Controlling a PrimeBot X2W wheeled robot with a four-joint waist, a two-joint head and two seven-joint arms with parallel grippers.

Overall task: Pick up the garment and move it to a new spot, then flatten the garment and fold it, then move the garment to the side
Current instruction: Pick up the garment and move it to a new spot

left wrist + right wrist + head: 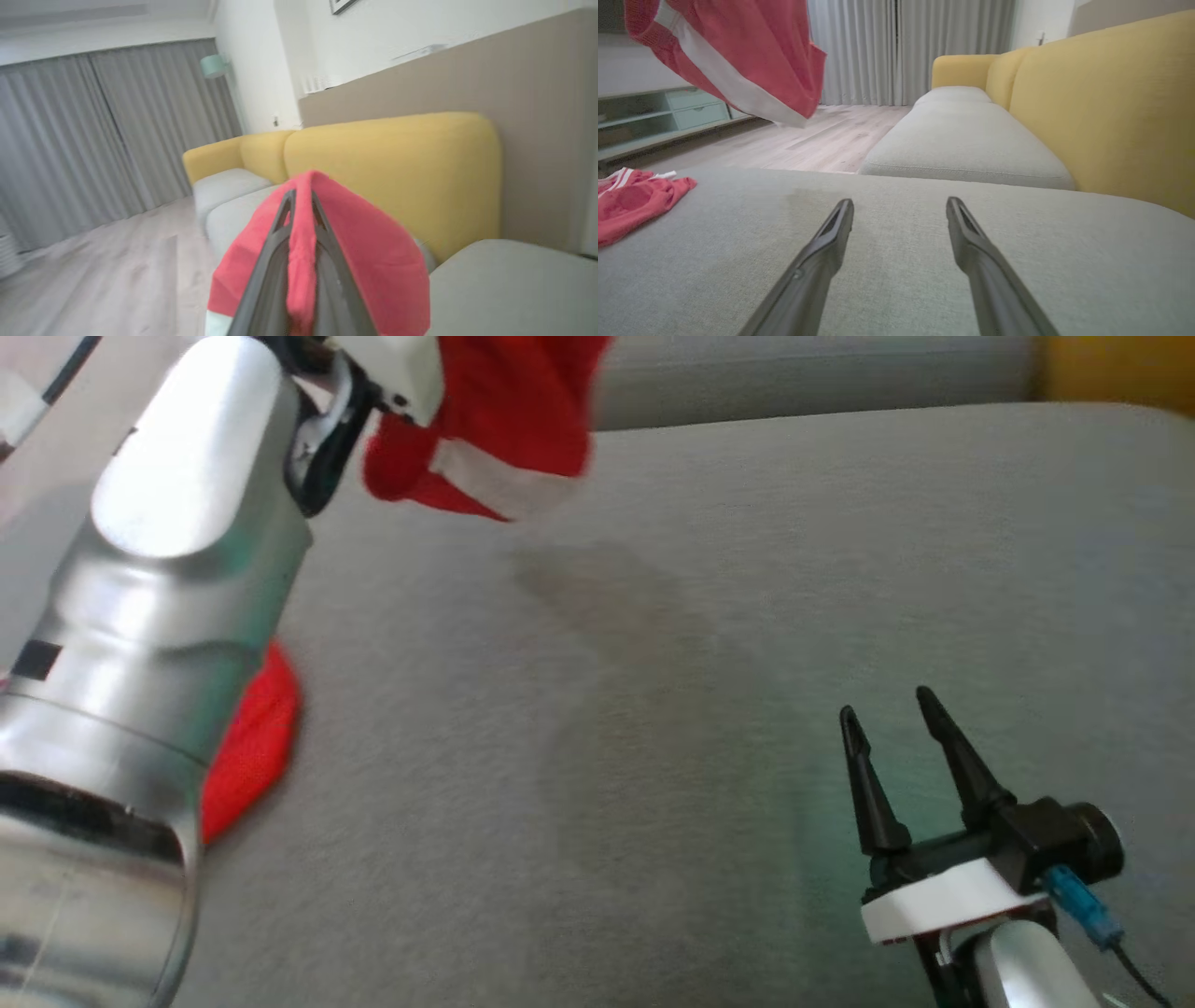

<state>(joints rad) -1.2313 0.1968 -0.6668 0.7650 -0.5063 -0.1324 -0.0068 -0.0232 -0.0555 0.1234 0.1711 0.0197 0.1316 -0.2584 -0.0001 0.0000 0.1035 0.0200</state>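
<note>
left end effector [302,196] is clamped on the red garment [373,252], dangling it above the grey sofa seat [653,709], while the right end effector [900,207] sits wide open and empty

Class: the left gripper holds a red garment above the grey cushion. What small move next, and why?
Probably lower the red garment onto the bare middle of the grey cushion: the left gripper is shut on it, lifted clear, and the right gripper is open.

No readable text, label, brand, number or sign appears on anything here.
</note>
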